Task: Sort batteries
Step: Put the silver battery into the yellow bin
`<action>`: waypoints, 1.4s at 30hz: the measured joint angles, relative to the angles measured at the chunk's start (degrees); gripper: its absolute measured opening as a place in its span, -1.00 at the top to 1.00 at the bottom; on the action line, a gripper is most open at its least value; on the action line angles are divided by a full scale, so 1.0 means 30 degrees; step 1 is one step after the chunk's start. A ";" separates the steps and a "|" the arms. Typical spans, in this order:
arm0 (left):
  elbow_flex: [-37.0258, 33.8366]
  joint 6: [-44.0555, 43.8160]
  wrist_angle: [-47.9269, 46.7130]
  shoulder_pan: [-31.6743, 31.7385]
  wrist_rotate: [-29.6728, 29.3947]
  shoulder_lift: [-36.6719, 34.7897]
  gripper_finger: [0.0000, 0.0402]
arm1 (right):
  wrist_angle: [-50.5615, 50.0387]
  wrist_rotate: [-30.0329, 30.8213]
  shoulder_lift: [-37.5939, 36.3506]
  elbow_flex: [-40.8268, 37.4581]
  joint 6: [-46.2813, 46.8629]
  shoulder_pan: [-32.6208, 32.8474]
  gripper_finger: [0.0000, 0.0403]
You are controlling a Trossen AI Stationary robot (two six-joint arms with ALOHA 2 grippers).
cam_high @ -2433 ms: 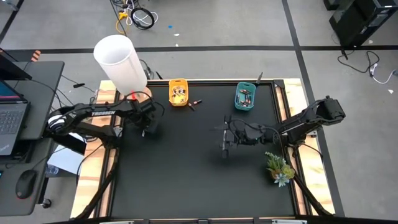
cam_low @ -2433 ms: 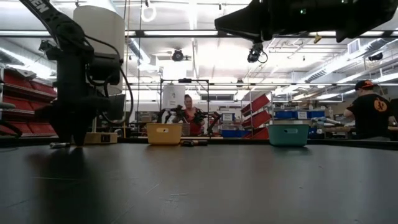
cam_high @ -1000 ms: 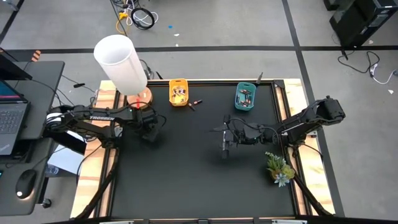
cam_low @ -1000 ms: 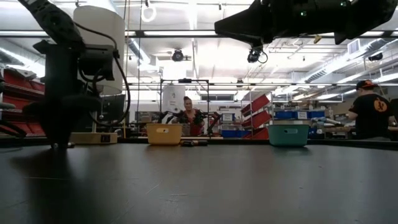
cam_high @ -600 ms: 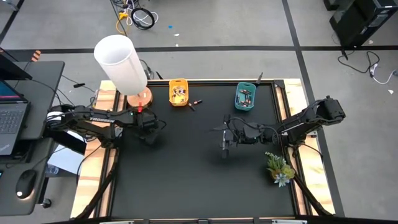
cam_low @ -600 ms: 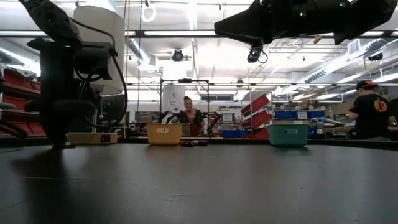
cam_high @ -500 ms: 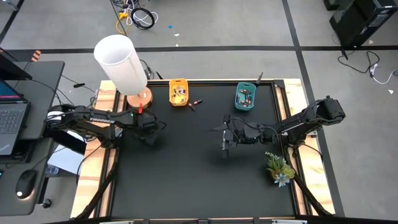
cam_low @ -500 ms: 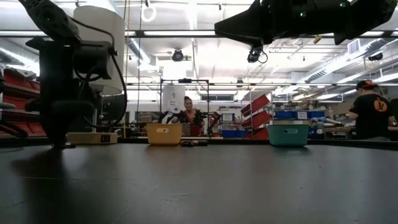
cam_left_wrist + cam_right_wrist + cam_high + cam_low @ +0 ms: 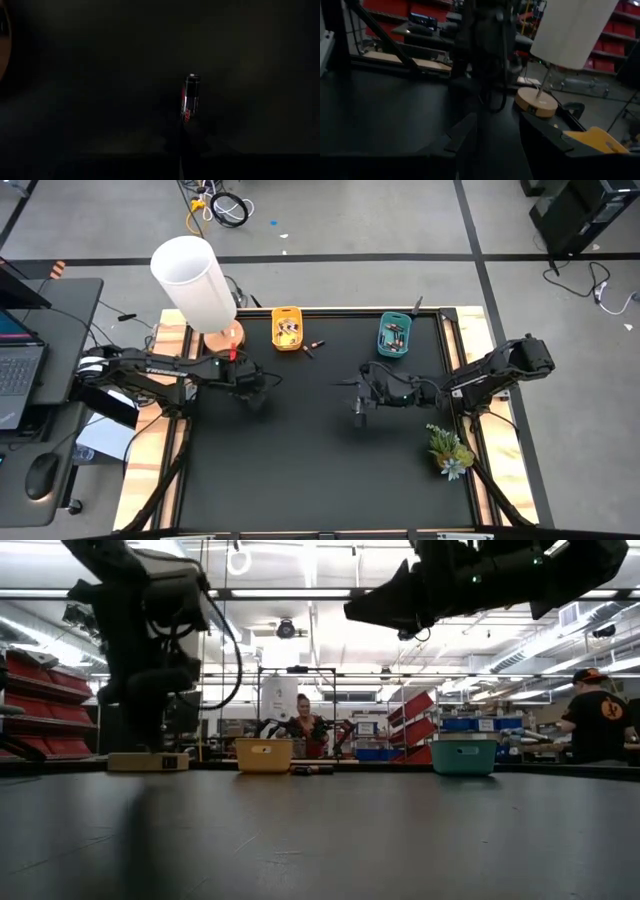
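My left gripper (image 9: pixel 250 385) hangs over the table's left part, a little above the black mat (image 9: pixel 300 460), shut on a dark battery with a red mark (image 9: pixel 191 96). In the low view it shows as the dark arm on the left (image 9: pixel 150 735). My right gripper (image 9: pixel 500 135) stands open and level above the mat's middle right (image 9: pixel 358 404), nothing between its fingers. More batteries lie in the yellow bin (image 9: pixel 287 329) and the teal bin (image 9: pixel 393 337). Two loose ones (image 9: pixel 312 345) rest on the mat beside the yellow bin. My left gripper pinches the battery's near end (image 9: pixel 187 116) between its two fingers, which are almost lost in the dark wrist picture. The battery lies along the fingers and sticks out past their tips, its capped end (image 9: pixel 192 77) free. The fingers point steeply down and the battery is clear of the mat.
A white lamp (image 9: pixel 195 280) on a round wooden base (image 9: pixel 225 337) stands at the far left corner. A small plant (image 9: pixel 448 448) sits at the right edge. Wooden rails (image 9: pixel 150 450) border the mat's left and right sides. People work in the room behind the table (image 9: pixel 595 720).
My left gripper has risen off the mat and moved toward the table's right, turning as it went. The battery that lay on the mat at its fingertips has gone up with it. My right arm has moved a little, its gripper turning.
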 joint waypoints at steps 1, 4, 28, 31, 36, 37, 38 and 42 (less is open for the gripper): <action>0.0209 0.0203 0.0019 0.0000 -0.0006 0.0000 1.00 | -0.0189 0.0000 0.0000 0.0000 0.0090 -0.0084 0.22; 0.0862 0.0875 0.0535 0.0005 -0.0057 -0.0008 1.00 | -0.0759 0.0000 0.0000 0.0000 0.0452 -0.0378 0.22; 0.1791 0.3802 0.9003 0.5128 -0.1557 0.1225 1.00 | 0.1766 -0.2078 0.2178 0.0357 0.0864 -0.0641 0.22; 0.2459 0.3829 0.8973 0.5501 -0.1324 0.2324 1.00 | 0.1882 -0.2127 0.2158 0.0357 0.0816 -0.0422 0.22; 0.4215 0.4743 0.8931 0.5668 -0.1418 0.4071 1.00 | 0.1784 -0.2120 0.2157 0.0357 0.0812 -0.0331 0.22; 0.4637 0.4838 0.8709 0.5741 -0.1439 0.4426 1.00 | 0.1750 -0.2120 0.2149 0.0357 0.0857 -0.0331 0.22; 0.5037 0.4947 0.8496 0.5856 -0.1452 0.4799 1.00 | 0.1726 -0.2120 0.2149 0.0357 0.0936 -0.0331 0.22; 0.6367 0.4871 0.7144 0.6479 -0.1530 0.6084 0.99 | 0.1246 -0.2120 0.2142 0.0357 0.1383 -0.0355 0.22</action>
